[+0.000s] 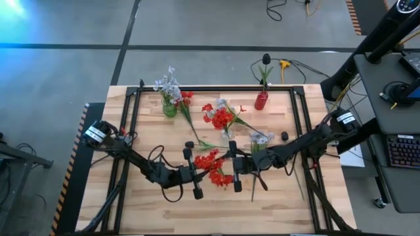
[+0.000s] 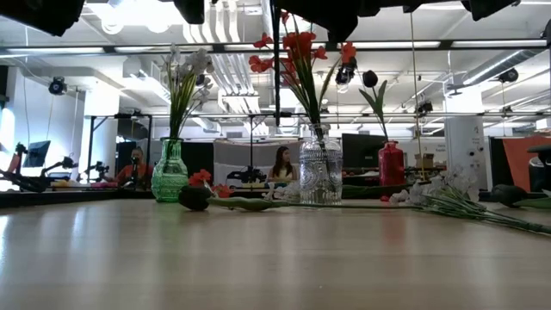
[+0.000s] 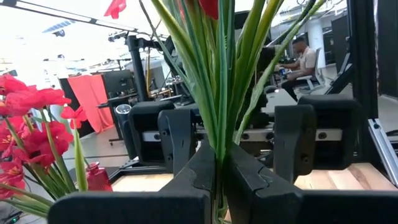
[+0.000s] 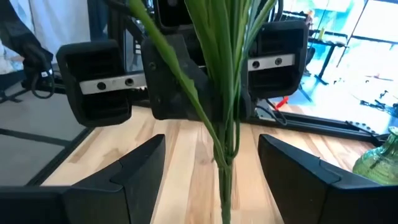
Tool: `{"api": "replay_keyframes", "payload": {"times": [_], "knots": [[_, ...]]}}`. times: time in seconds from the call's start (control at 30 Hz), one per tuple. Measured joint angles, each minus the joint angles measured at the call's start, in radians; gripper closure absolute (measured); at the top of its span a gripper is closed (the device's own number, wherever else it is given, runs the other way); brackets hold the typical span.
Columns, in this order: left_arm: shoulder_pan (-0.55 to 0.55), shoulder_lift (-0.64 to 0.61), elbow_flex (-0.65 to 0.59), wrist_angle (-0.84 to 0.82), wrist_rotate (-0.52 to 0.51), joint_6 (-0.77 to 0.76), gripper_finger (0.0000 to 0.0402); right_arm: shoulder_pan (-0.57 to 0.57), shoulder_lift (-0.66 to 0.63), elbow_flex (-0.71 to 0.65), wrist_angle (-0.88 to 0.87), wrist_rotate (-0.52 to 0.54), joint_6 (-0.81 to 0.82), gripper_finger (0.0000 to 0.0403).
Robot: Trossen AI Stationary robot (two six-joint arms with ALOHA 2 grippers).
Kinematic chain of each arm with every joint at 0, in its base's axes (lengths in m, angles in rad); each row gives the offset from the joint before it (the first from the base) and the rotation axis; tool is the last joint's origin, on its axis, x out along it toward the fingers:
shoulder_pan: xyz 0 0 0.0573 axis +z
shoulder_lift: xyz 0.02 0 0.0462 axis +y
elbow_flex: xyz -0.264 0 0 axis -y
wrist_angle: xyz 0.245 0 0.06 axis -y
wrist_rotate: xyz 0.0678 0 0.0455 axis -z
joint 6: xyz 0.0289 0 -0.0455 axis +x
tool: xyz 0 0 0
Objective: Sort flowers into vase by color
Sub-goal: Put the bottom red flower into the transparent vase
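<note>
Wooden planks make up the table (image 1: 144, 196) where we work, framed by black rails, with a grey floor and cables around it. Across the room beyond it, people sit at desks.

Our left gripper (image 1: 197, 176) sits near the middle of the table, toward the front edge, with its jaws clamped together on the green stems of a red flower spray (image 1: 211, 162). In the left wrist view the stems (image 3: 219, 93) rise straight up from between our closed fingers (image 3: 249, 180). Our right gripper (image 1: 235, 167) faces the left one from just the other side of the spray, its jaws standing apart with the same stems (image 4: 225, 124) between the fingers (image 4: 140, 168), which are not touching them.

Behind the grippers stands a clear glass vase (image 2: 320, 175) holding more red flowers (image 2: 297, 52). A green vase (image 1: 170, 108) with pale white-lavender flowers (image 1: 168, 83) stands near the back left, and a red vase (image 1: 261, 100) with a dark flower (image 1: 266, 60) near the back right. A loose pale spray (image 1: 260, 139) lies on the table right of the glass vase, another red spray (image 1: 186, 98) lies beside the green vase, and a dark blossom (image 1: 284, 136) rests further right.
</note>
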Motion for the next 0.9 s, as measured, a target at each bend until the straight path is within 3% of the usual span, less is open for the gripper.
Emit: {"api": "replay_keyframes", "payload": {"times": [0.9], "knots": [[0.000, 0.000, 0.000, 0.000, 0.000, -0.007, 0.0393, 0.000, 0.000, 0.000, -0.019, 0.000, 0.000, 0.0242]]}}
